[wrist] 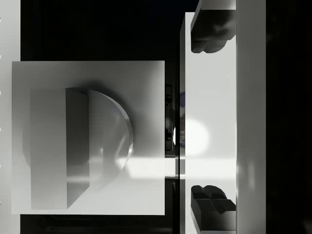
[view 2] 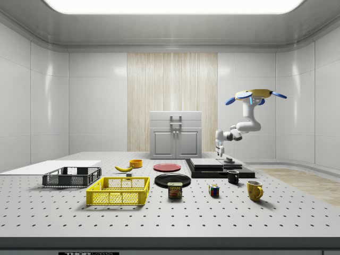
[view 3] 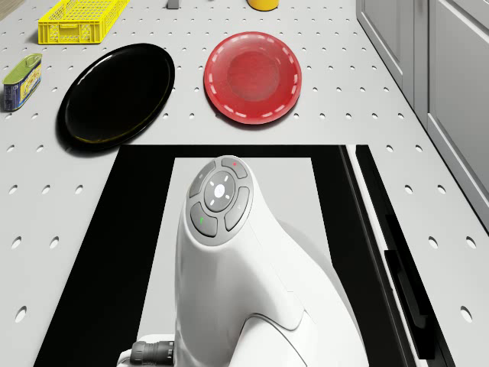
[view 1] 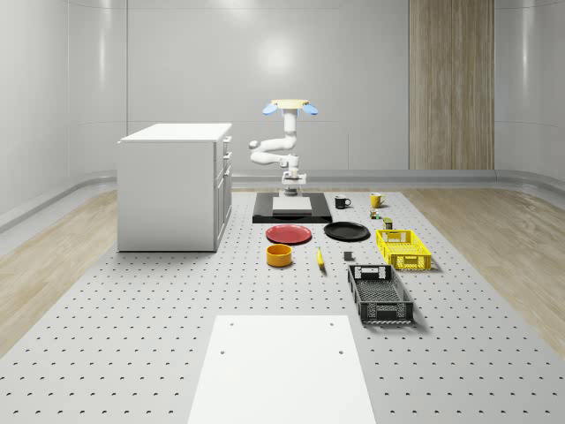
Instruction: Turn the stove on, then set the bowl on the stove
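Observation:
The stove (view 1: pixel 291 208) is a black slab with a grey plate, standing at the table's far middle (view 2: pixel 218 167) (view 3: pixel 130 245). The drone (view 1: pixel 290 108) (view 2: pixel 255 95) hovers above the stove's far side. Its white arm (view 3: pixel 229 260) bends down over the grey plate. My gripper (view 1: pixel 292 188) (view 2: pixel 228 158) hangs just above the stove. In the wrist view my gripper (wrist: pixel 210 122) is open, its dark fingertips (wrist: pixel 209 34) spread over a pale strip beside a grey square with a rounded raised part (wrist: pixel 87 141). The orange bowl (view 1: pixel 280 255) (view 2: pixel 136 163) rests on the table in front of the stove.
A white cabinet (view 1: pixel 172 185) stands on the whole-scene view's left of the stove. A red plate (view 1: pixel 289 234) and black plate (view 1: pixel 346 231) lie before it. Yellow crate (view 1: pixel 404 248), black crate (view 1: pixel 380 293), banana (view 1: pixel 320 258) and two mugs (view 1: pixel 342 202) sit right.

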Controlling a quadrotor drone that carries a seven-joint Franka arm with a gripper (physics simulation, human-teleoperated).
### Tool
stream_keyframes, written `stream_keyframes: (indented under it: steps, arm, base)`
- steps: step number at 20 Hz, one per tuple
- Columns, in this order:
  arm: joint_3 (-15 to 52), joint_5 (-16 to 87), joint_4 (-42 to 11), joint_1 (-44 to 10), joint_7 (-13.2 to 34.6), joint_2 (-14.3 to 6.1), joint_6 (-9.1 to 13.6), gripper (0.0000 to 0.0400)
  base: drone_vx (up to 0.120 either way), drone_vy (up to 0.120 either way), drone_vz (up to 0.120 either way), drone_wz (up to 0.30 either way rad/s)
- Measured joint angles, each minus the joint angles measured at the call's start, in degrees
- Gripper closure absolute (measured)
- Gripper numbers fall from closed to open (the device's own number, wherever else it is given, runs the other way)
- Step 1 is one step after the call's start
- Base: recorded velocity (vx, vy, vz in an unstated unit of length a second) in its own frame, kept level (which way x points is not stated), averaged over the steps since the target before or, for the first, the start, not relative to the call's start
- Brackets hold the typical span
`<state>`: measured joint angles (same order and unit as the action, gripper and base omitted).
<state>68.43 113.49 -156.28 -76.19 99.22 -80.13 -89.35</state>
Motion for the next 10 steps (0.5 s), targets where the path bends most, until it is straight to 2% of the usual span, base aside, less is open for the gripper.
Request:
stream_keyframes:
  steps: [5,10]
  arm:
    - [0.03,-0.16,0.01,0.04,-0.06,-0.33,-0.30,0.0000]
    - [0.07,-0.29,0.03,-0.02,-0.02,-0.61,-0.56,0.0000]
  base:
    - [0.000,0.000,0.000,0.000]
    - [0.112,0.000,0.000,0.000]
